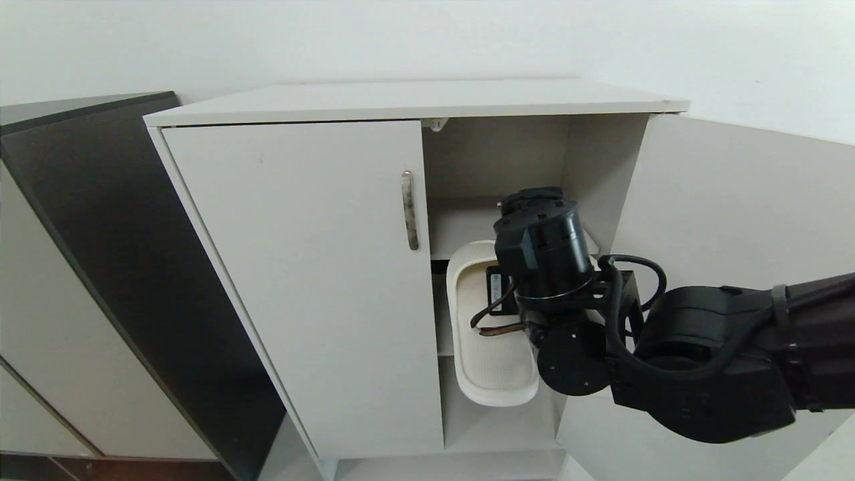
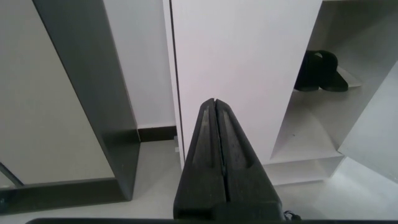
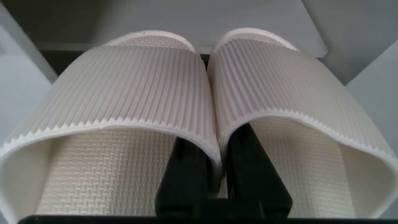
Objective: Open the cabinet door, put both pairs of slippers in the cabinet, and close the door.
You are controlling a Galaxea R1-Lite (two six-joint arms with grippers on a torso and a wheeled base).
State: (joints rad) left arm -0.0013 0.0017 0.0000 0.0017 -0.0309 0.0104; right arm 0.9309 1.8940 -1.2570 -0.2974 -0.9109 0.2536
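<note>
Head view first: the cabinet (image 1: 414, 100) has its right-hand door (image 1: 735, 220) swung wide and its left-hand door (image 1: 300, 280) shut, so the only way in is the right half of the front. The right gripper (image 3: 219, 163) sits at that gap, clamped on the white slippers (image 3: 155, 87). Both inner strap edges are pinched together so the pair travels as one, soles roughly level at the opening. Black slippers (image 2: 320, 71) already lie on a shelf (image 2: 357, 82) inside. The left gripper (image 2: 214, 112) hangs well back from the cabinet, fingers pressed together, holding nothing. Tight spot, I'd say: closed door's edge on one side, side wall on the other, shelf edges to clear.
</note>
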